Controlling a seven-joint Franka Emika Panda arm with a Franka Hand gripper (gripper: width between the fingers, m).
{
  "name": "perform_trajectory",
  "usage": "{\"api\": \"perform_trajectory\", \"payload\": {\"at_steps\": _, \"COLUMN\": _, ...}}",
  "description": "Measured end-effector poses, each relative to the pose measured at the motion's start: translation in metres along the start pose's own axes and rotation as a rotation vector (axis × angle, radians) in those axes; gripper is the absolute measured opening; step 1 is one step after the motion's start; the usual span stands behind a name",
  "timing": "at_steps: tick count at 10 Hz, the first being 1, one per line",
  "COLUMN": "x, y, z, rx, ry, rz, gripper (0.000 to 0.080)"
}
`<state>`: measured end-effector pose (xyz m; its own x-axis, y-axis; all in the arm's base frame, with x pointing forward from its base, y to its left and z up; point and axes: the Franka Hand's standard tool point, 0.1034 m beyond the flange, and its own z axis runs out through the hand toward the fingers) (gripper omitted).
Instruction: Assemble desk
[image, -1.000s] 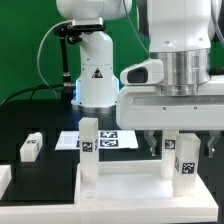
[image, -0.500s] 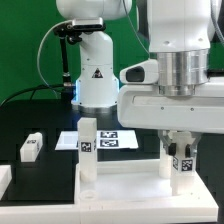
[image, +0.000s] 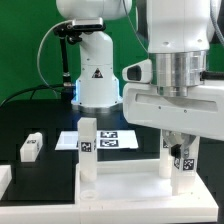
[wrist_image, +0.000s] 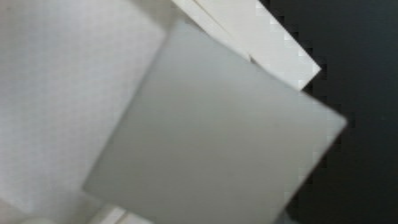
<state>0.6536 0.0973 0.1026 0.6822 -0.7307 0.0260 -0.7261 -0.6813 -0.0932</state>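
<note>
Black counter (image: 40, 120), green backdrop. End effector (image: 181, 148) directly above upright leg post (image: 184, 165) on top panel (image: 130, 185), long axis vertical; grip state unclear.

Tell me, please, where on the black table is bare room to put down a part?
Bare black table lies behind the loose leg, toward the robot base. It is crowded around the desk top, its three upright legs and the gripper.

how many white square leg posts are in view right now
4: two white square leg posts upright on the white desk panel, one upright under the gripper, one lying loose on the black table. Others may be hidden.
</note>
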Motion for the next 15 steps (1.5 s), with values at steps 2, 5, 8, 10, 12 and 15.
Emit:
{"api": "perform_trajectory", "payload": {"at_steps": 2, "x": 0.0, "y": -0.005, "z": -0.006, "rx": -0.006, "ry": -0.011, "rz": -0.139, "gripper": 0.0001}}
{"api": "perform_trajectory", "payload": {"at_steps": 5, "x": -0.006, "y": -0.015, "z": -0.025, "rx": 0.001, "ry": 0.007, "rz": -0.448, "gripper": 0.0126}}
{"api": "perform_trajectory", "payload": {"at_steps": 8, "x": -0.004, "y": -0.01, "z": -0.021, "rx": -0.017, "ry": 0.008, "rz": -0.571, "gripper": 0.0443}}
{"api": "perform_trajectory", "payload": {"at_steps": 10, "x": -0.017, "y": 0.002, "z": -0.016, "rx": -0.035, "ry": -0.08, "rz": -0.557, "gripper": 0.0633}}
{"api": "perform_trajectory", "payload": {"at_steps": 12, "x": -0.027, "y": 0.01, "z": -0.008, "rx": -0.057, "ry": -0.121, "rz": -0.569, "gripper": 0.0647}}
{"api": "perform_trajectory", "payload": {"at_steps": 15, "x": -0.026, "y": 0.012, "z": -0.006, "rx": -0.063, "ry": -0.119, "rz": -0.554, "gripper": 0.0649}}
